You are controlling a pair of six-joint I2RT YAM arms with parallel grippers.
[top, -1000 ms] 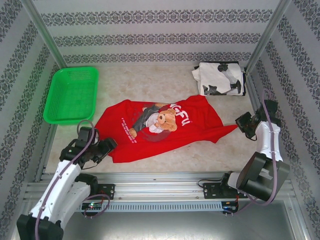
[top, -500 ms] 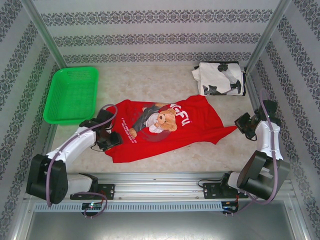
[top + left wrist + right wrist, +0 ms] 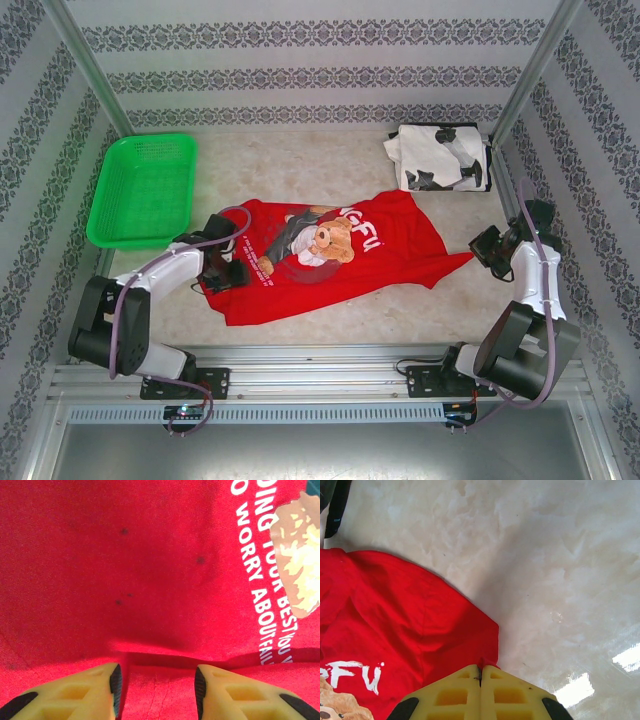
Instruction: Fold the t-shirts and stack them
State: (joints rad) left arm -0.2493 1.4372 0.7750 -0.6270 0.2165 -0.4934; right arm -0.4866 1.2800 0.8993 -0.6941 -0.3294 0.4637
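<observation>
L gripper (image 3: 157,680) has swung out from base onto red t-shirt (image 3: 350,275) L edge; jaws narrowed, part-open astride cloth, no grip yet. R gripper (image 3: 481,669) shut, pinching sleeve tip. White t-shirt (image 3: 440,160) folded far-R. Fold looks imminent.

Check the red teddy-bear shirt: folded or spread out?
Spread out: the red t-shirt lies open on the table, bear print fully showing.

Red t-shirt (image 3: 330,255) — bear print up — lies rumpled at centre; white black-blotched t-shirt (image 3: 440,158) sits folded, far right.
</observation>
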